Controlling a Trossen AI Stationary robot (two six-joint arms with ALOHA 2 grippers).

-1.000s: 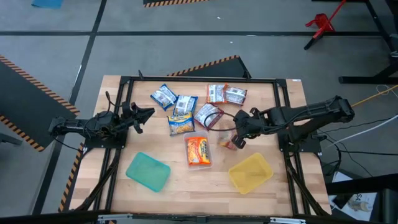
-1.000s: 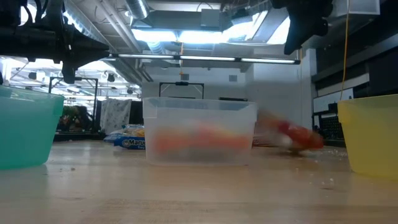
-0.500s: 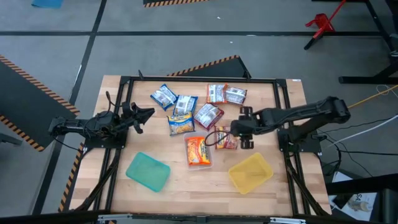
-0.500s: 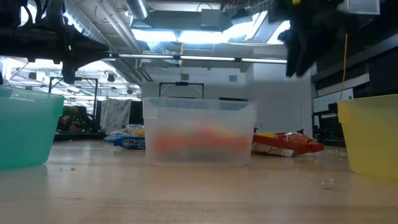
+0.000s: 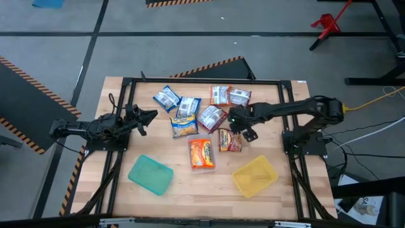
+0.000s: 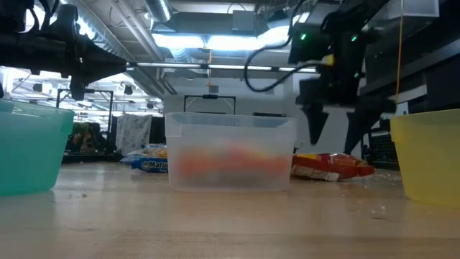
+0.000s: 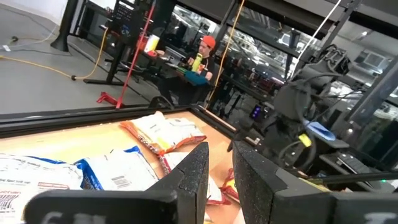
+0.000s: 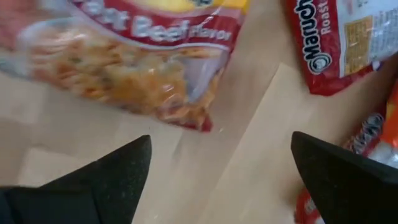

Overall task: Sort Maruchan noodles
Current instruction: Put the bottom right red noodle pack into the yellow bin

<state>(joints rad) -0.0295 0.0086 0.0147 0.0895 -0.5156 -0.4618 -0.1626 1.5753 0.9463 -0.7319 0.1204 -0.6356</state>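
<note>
Several Maruchan noodle packets lie flat on the wooden table [image 5: 285, 190]: blue-white ones [image 5: 166, 97] at the far left, orange-red ones [image 5: 221, 95] at the far side, a maroon one [image 5: 212, 117] in the middle. An orange packet [image 5: 201, 154] lies in the clear tray [image 6: 230, 151]. A red packet [image 5: 230, 140] lies on the wood just right of that tray. My right gripper [image 5: 242, 125] hangs open, pointing down over bare wood between the maroon and red packets, with nothing between its fingers [image 8: 106, 180]. My left gripper [image 5: 147, 116] waits level at the left, shut and holding nothing.
A teal tray [image 5: 150, 174] stands near the front left and a yellow tray [image 5: 254, 175] near the front right. A black frame rims the table. Bare wood lies between the two front trays and along the right edge.
My right gripper has let go of the red packet, which fell and now lies flat on the table right of the clear tray. The gripper then went toward the far edge and down, rolling its wrist, and its fingers now stand wide apart.
</note>
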